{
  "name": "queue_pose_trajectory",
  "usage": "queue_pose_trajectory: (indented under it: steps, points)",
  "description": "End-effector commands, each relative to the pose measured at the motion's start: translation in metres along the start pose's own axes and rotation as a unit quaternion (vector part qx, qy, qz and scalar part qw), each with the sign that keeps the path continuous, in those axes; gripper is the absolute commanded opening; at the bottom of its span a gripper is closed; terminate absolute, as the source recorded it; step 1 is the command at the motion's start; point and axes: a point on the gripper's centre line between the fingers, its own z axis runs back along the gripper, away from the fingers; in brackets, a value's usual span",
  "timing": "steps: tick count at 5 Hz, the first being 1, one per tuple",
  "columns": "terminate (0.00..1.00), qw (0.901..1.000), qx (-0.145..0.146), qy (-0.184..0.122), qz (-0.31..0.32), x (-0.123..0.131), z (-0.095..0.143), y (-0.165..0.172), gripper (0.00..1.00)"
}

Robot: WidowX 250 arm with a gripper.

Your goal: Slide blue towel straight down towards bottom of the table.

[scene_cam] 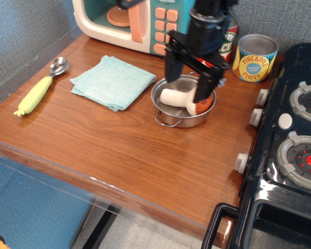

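Observation:
The blue towel [113, 81] lies flat and folded on the reddish-brown table [124, 150], at the back left, between a spoon and a steel pot. My gripper [186, 85] is open and empty. It hangs over the steel pot [182, 101], to the right of the towel, its two black fingers spread apart above the toy mushroom [186, 99] that lies in the pot. The gripper does not touch the towel.
A spoon with a yellow-green handle [39, 92] lies left of the towel. A toy microwave [140, 21] stands at the back. A pineapple can [255, 57] stands at the back right. A black toy stove [290, 155] fills the right side. The table's front edge runs diagonally below.

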Motion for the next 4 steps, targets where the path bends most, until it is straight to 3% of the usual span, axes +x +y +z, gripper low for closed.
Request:
queue_pose_trajectory:
  steps: [1, 2, 3, 4]
  points:
    - [0.00, 0.9952, 0.033, -0.070, 0.060, -0.027, 0.018, 0.088, 1.00]
    - [0.00, 0.9927, 0.040, -0.064, 0.094, -0.029, -0.004, 0.115, 1.00]
    - [0.00, 0.9884, 0.060, -0.081, 0.114, -0.027, -0.022, 0.131, 1.00]
    - [0.00, 0.9854, 0.062, -0.065, 0.145, -0.025, -0.045, 0.141, 1.00]
